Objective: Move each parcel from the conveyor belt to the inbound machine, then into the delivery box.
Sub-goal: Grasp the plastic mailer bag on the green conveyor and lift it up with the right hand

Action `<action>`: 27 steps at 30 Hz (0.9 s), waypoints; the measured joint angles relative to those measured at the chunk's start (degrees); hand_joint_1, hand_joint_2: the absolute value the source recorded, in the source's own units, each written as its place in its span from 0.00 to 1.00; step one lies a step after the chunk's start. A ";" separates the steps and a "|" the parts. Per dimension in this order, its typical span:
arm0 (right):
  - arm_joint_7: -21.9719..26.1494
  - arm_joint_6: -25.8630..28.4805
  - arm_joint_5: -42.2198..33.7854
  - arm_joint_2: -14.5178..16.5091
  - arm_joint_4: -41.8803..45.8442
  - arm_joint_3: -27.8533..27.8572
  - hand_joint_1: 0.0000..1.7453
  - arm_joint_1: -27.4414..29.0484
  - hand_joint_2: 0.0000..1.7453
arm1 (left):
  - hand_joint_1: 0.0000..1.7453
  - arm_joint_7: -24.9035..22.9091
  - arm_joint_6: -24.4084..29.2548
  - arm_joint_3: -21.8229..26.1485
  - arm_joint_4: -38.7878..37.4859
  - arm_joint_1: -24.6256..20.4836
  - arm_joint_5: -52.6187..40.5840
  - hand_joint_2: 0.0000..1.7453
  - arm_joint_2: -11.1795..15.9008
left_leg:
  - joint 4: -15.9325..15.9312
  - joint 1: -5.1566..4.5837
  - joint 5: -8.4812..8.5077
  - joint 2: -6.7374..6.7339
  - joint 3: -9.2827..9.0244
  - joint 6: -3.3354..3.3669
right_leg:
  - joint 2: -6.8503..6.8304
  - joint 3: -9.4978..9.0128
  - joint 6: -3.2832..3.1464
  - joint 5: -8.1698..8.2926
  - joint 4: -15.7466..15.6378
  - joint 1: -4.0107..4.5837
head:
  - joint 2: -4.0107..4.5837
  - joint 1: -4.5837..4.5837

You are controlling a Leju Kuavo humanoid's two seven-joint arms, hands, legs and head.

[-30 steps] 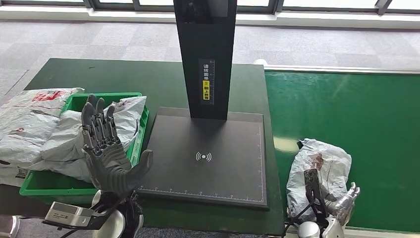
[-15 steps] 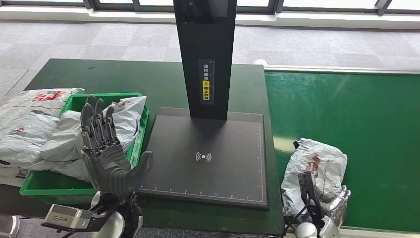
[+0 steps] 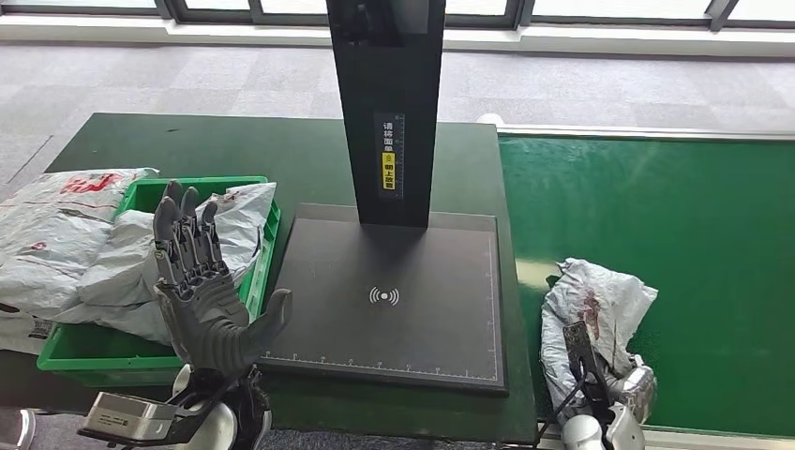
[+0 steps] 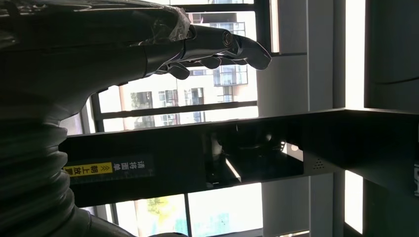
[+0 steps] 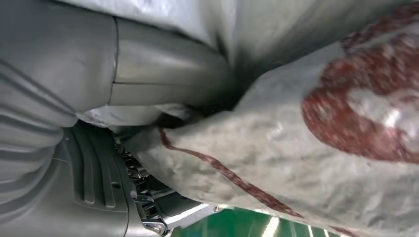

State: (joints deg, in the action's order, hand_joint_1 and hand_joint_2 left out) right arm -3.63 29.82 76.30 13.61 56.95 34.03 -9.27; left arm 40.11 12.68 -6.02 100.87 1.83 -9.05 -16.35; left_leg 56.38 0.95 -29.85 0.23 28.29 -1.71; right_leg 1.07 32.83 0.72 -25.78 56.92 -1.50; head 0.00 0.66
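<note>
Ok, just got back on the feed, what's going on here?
The right hand grips a grey parcel at the near edge of the green conveyor belt; it has not reached the inbound machine, whose black plate is bare. The left hand is raised, holding nothing, fingers spread, in front of the green delivery box, which already holds grey parcels.

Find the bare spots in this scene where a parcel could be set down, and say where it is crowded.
Free: the black scanner plate between the green bin and the belt, and the dark table behind the bin. Crowded: the bin, heaped with grey parcels, the raised left hand before it. The right hand grips a parcel at the belt's near edge.
</note>
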 joint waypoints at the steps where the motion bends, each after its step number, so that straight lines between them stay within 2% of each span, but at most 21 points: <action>1: 0.00 -0.01 0.00 -0.03 -0.05 0.00 1.00 -0.04 1.00 | 0.00 0.00 0.00 -0.03 0.01 0.00 0.00 1.00 0.01 | 0.00 0.00 0.00 0.00 -0.02 0.00 | 0.00 -0.02 0.00 0.00 0.00 0.00 | 0.00 0.00; 27: 0.03 -0.05 -0.02 -0.03 -0.66 0.00 1.00 -0.40 1.00 | 0.00 0.00 0.00 -0.08 0.03 0.01 0.00 1.00 0.01 | 0.00 0.00 0.00 0.02 -0.16 0.01 | -0.01 -0.18 0.00 0.00 -0.01 0.01 | 0.00 0.00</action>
State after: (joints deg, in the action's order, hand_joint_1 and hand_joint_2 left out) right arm -3.60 29.77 76.29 13.57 56.29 34.03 -9.68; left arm 40.11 12.68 -6.10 100.90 1.83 -9.05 -16.35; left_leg 56.38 0.95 -29.85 0.25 28.14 -1.70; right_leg 1.06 32.65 0.72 -25.77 56.91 -1.49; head 0.00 0.66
